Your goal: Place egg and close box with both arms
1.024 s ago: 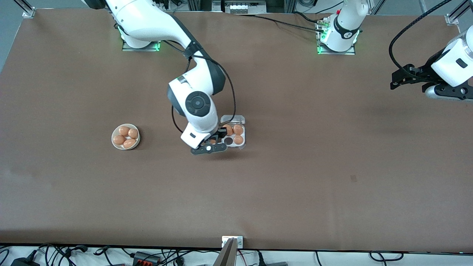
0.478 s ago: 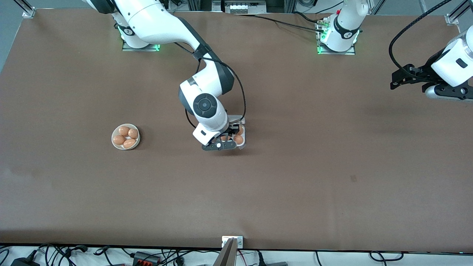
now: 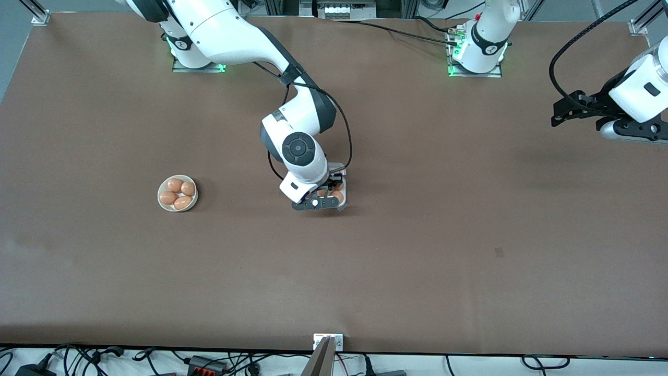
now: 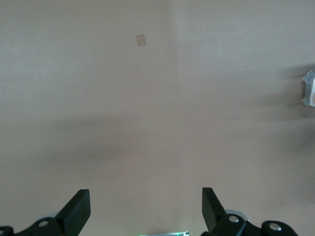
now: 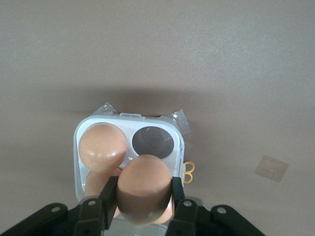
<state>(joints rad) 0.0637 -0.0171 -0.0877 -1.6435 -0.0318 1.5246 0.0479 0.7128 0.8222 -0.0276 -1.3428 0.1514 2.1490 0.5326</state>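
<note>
The egg (image 5: 144, 183) is orange-brown and sits clamped between the black fingers of my right gripper (image 5: 142, 191), which is shut on it. That gripper (image 3: 323, 196) hangs right over the box (image 3: 342, 204), a small white four-cell tray with its clear lid (image 3: 338, 168) laid open. In the right wrist view the box's rim (image 5: 78, 135) frames one egg (image 5: 101, 146) and an empty dark cell (image 5: 152, 141); other cells are partly hidden by the held egg. My left gripper (image 3: 559, 112) waits open above the table at the left arm's end, its fingers (image 4: 78, 209) wide apart over bare table.
A round white bowl (image 3: 160, 201) with several eggs stands toward the right arm's end of the table, level with the box. A small tape patch (image 3: 499, 252) lies on the brown table nearer to the front camera.
The right arm has carried the egg sideways toward the left arm's end, from beside the box to over it. The left arm has not moved.
</note>
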